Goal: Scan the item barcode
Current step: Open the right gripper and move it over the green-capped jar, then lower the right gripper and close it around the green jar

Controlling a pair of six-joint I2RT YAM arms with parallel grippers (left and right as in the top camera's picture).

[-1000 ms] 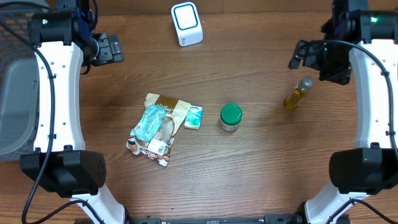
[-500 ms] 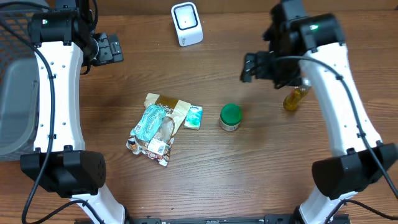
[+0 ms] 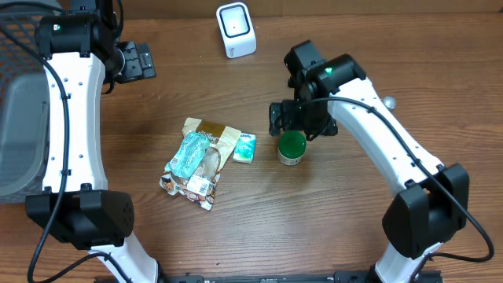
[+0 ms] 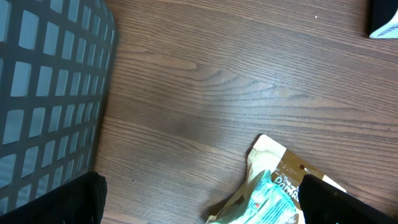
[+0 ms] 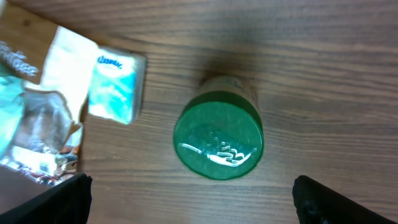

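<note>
Right gripper [image 3: 286, 119] is recorded with its jaws fully spread and nothing held. It is positioned above the jar [image 3: 291, 147]. In the wrist view both fingers [image 5: 59, 200] are seen apart from the jar. The jar is stood upright on the table [image 3: 338, 228], green lid up, mid-table, with a tissue pack [image 3: 245, 148] near its left side. Left gripper [image 3: 135, 63] is likewise spread and empty, beside the basket [image 3: 14, 118]. The scanner [image 3: 236, 30] is set at the far edge, well apart from the jar.
</note>
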